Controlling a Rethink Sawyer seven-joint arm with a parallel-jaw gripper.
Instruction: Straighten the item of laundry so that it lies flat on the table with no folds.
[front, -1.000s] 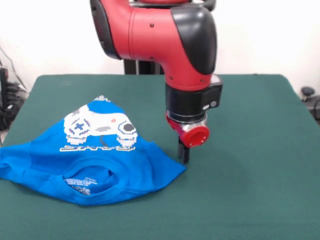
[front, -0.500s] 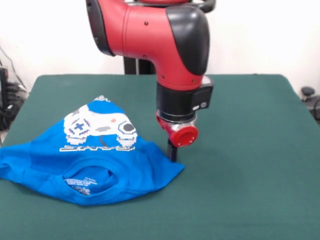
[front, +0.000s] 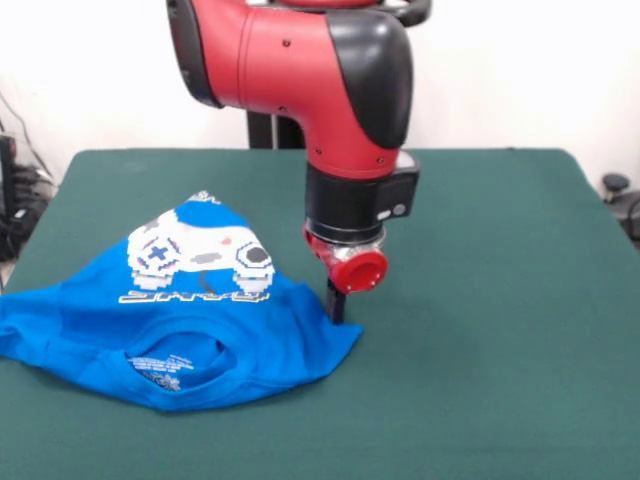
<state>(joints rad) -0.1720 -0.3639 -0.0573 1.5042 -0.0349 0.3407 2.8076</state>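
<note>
— Where's the gripper right now?

— Low, its dark tip at the right-hand corner of the blue T-shirt. It's been told to close; whether it's pinching cloth, I can't tell.

— And the shirt?

— On the left half of the green table, rumpled, stretched longest left to right. The collar faces the near edge, the white controller graphic lies behind it, and the lettering reads upside down.

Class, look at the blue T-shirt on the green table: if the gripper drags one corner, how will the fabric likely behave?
The T-shirt looks floppy: it lies rumpled, with folded edges, so it would probably drape and stretch rather than move as one piece. It seems light, so the gripper at its corner could likely drag it, though the felt-like table may grip it.
</note>
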